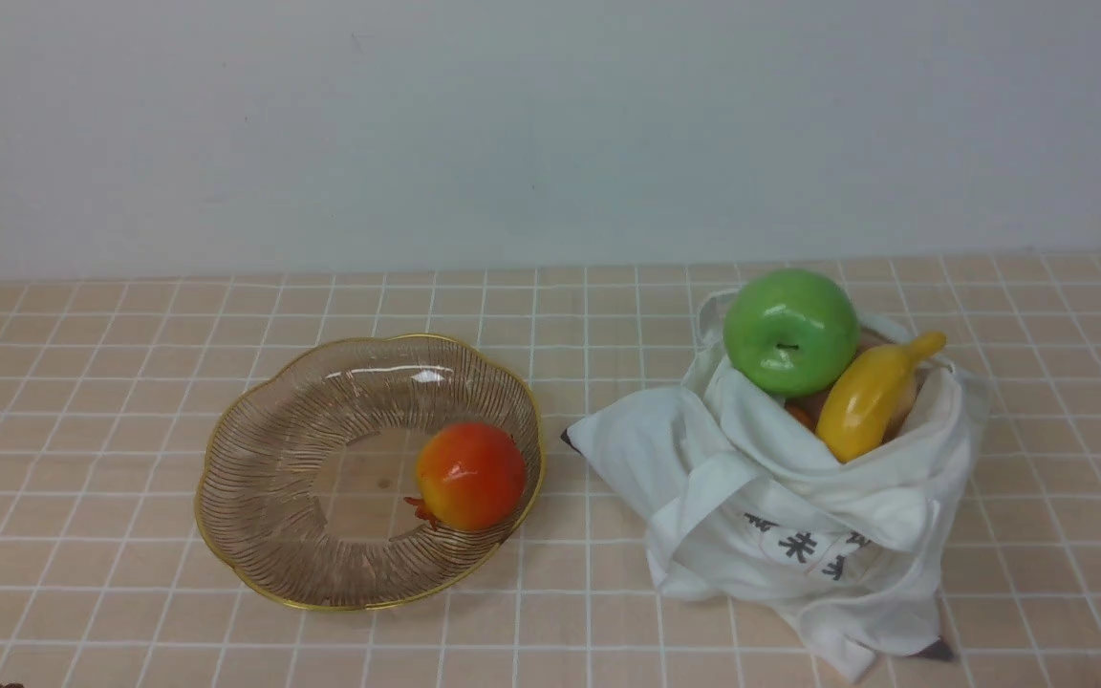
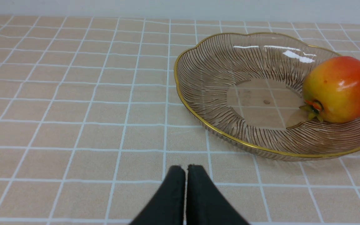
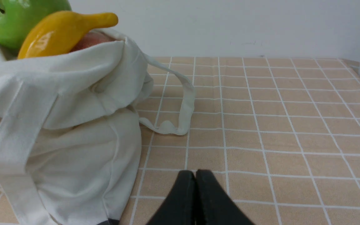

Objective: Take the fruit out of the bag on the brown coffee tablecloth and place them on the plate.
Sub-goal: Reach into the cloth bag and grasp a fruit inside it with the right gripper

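Front view: plain pale wall (image 1: 531, 134) fills the upper part of the frame, edge to edge, a few faint marks on it. Small dark reddish bit (image 1: 8, 685) at the lower left edge, mostly cut off, can't tell what.

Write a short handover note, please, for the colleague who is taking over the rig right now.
Left gripper: shut, nothing between its fingertips.
Right gripper: shut, also holding nothing.
Where things are: the plate is on the left of the tablecloth, the bag on the right.
Done: the pomegranate lies in the plate.
Left to do: the green apple and the banana sit in the bag's mouth, with more fruit partly hidden beneath them; all of it has yet to go on the plate.
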Available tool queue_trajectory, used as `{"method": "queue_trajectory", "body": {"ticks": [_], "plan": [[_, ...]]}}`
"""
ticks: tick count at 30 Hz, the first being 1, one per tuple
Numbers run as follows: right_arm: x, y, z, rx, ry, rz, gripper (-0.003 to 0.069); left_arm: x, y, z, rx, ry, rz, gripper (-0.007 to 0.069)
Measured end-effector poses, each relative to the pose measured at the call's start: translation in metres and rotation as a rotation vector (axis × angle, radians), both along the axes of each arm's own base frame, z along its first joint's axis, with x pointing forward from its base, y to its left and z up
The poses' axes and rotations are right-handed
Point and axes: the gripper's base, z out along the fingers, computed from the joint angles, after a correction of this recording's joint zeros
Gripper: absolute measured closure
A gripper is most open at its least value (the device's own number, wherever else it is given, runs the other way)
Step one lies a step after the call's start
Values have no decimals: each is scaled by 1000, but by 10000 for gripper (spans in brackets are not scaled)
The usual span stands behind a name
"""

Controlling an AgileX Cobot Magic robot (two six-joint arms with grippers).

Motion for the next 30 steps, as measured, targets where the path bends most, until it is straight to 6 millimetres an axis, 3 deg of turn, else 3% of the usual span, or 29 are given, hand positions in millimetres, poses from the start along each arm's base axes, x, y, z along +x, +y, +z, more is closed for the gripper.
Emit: {"method": "queue_trajectory", "body": {"ticks": [24, 28, 30], "plan": [[0, 0, 0, 5, -4, -1, 673, 0, 0, 0, -1, 0, 0, 632], [1, 3, 4, 172, -63, -3, 673, 0, 0, 0, -1, 0, 0, 632], [2, 4, 11, 354, -145, -10, 673, 0, 0, 0, -1, 0, 0, 632]]}}
